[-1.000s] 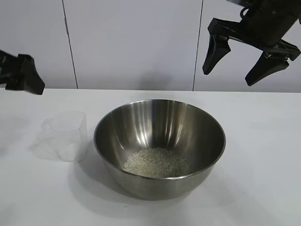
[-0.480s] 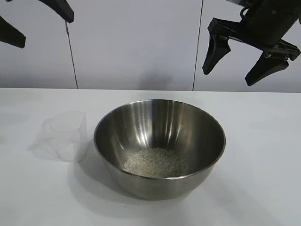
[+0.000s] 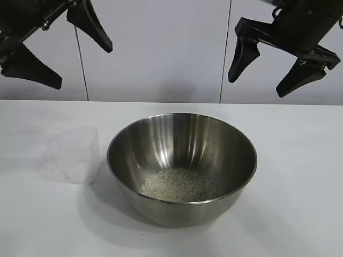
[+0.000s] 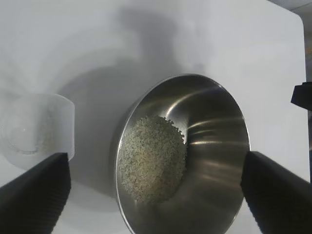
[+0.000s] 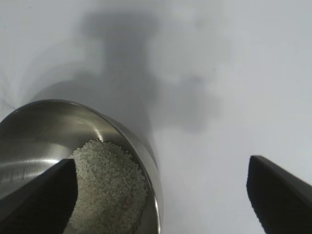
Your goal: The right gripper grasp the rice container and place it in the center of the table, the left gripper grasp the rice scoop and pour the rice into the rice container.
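**Inspector:** What stood on the plain white tabletop (image 3: 300,176)?

**Assistant:** The large round stainless-steel bowl serving as the rice container (image 3: 182,160) sat near the middle of the tabletop, somewhat toward its front edge. A pale heap of small white rice grains (image 3: 179,186) lay in its bottom. The small transparent plastic measuring cup, the rice scoop (image 3: 75,154), stood upright just beside the bowl on the side of the tabletop's left edge, not touching it. In the left wrist view the scoop looked empty but for a few grains.

**Inspector:** And the pincers?

**Assistant:** The black two-fingered left gripper (image 3: 56,51) hung high over the tabletop's left rear area, fingers spread wide, holding nothing. The black right gripper (image 3: 262,72) hung high over the right rear area, likewise spread wide and empty.

**Inspector:** Which relation governs the coming move?

**Assistant:** The scoop lay below the left gripper and toward the front edge, well apart from it; the left arm was clearly the nearer one, the bowl standing between the scoop and the right arm. The scoop's long axis ran vertical, mouth up.

**Inspector:** Your judgement?

**Assistant:** Placement and pouring both appeared done. If anything remained, the left gripper would need to descend forward to the scoop's wall.
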`<control>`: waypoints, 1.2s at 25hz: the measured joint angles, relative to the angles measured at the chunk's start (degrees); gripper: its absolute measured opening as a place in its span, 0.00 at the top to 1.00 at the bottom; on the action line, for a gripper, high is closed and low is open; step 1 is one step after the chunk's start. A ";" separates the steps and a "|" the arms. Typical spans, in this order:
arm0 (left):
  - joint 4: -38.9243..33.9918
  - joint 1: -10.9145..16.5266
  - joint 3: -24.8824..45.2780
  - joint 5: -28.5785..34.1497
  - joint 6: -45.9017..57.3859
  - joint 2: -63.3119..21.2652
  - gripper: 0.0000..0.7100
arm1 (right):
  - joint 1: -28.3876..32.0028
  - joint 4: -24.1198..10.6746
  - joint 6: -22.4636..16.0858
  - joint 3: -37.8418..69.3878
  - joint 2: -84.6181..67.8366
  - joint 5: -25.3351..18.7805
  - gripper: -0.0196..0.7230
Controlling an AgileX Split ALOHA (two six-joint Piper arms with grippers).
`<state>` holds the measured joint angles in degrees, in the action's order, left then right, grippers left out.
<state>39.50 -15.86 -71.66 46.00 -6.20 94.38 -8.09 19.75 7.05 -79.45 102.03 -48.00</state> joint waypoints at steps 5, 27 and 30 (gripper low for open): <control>-0.12 0.00 -5.82 4.10 0.00 4.71 0.04 | 0.00 0.21 0.00 0.00 0.00 0.00 0.10; -0.65 0.00 -6.15 4.73 -1.85 6.90 0.04 | 0.00 2.15 0.00 0.00 0.00 0.12 0.10; -0.65 0.00 -6.15 4.58 -1.90 6.90 0.04 | 0.00 2.15 0.00 0.00 0.00 0.12 0.10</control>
<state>38.86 -15.86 -77.81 50.58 -8.10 101.28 -8.09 21.90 7.05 -79.45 102.03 -47.88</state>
